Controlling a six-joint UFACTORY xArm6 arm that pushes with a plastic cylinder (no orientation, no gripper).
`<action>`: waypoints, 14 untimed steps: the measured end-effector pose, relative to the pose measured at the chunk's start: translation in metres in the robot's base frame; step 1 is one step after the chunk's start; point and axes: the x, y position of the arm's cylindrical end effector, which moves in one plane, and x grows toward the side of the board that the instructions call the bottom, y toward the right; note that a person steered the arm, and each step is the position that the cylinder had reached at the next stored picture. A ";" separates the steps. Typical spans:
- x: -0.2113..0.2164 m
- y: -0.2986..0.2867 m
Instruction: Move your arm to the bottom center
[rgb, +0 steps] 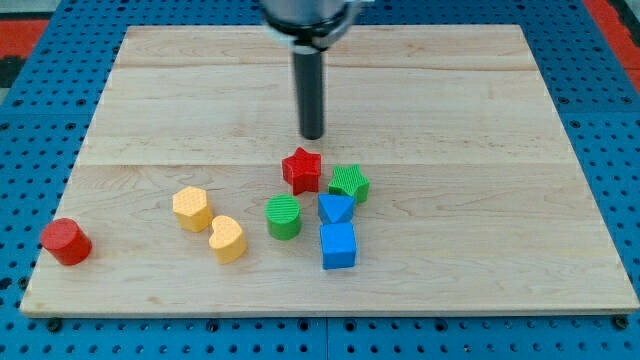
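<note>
My tip (313, 136) is the lower end of a dark rod that comes down from the view's top centre. It rests on the wooden board (480, 120) just above the red star block (301, 169), with a small gap between them. Right of the star is a green star block (349, 183). Below them are a green cylinder (283, 216), a blue triangle block (335, 208) and a blue cube (338, 245). All the blocks lie below the tip in the view.
A yellow hexagon block and a yellow heart-shaped block (191, 208) (228, 238) lie left of the cluster. A red cylinder (66, 241) sits near the board's bottom left corner. Blue perforated panels (600, 100) surround the board.
</note>
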 end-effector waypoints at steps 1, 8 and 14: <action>0.033 0.071; 0.012 -0.089; 0.189 -0.113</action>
